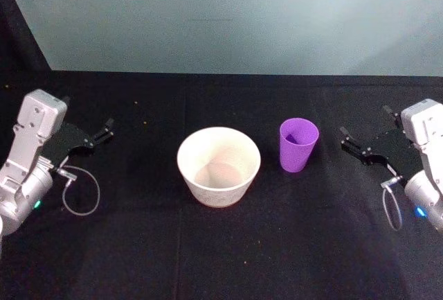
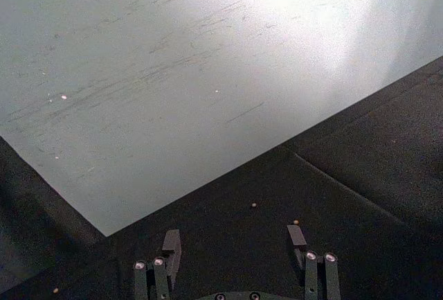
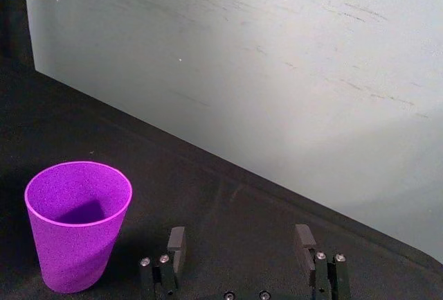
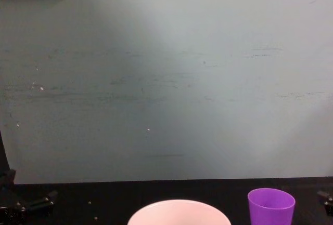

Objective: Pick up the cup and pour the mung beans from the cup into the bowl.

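Cup [image 1: 298, 145] stands upright near the table's [image 1: 221, 258] middle, just right of the bowl [image 1: 219, 166] and not touching it. Right gripper [image 1: 344, 139] by the right edge and left gripper [image 1: 108, 128] by the left edge both gape wide, holding nothing.

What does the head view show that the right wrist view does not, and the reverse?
Extra in the head view: the bowl, standing left of the cup, and the left pincer near the table's left edge. Extra in the right wrist view: the right pincer from behind, jaws wide apart, empty. Shared: the upright purple cup, the right pincer, the black table, the pale wall.
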### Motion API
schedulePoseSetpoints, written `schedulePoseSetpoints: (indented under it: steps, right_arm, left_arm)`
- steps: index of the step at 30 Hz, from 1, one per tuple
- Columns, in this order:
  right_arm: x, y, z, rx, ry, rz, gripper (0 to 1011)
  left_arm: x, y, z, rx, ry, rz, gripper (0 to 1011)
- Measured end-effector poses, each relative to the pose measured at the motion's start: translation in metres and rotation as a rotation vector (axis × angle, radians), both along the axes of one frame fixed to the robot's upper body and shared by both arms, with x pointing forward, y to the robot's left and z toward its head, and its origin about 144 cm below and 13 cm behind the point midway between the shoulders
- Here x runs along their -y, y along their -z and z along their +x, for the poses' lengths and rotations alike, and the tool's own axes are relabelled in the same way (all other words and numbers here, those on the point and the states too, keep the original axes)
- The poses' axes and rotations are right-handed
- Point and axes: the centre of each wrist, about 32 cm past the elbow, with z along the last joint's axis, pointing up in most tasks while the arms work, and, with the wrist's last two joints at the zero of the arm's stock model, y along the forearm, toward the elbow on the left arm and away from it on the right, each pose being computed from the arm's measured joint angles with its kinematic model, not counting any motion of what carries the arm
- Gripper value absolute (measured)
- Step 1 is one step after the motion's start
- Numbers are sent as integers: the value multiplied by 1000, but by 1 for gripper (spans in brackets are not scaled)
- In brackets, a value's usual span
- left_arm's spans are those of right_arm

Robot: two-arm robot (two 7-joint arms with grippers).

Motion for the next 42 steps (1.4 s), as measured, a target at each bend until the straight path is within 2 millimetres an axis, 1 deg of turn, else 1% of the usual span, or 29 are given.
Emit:
schedulePoseSetpoints:
  steps: [42]
  right_arm:
    - [0,0,0,0,0,0,1002]
  left_arm:
    - [0,0,0,0,0,0,1000]
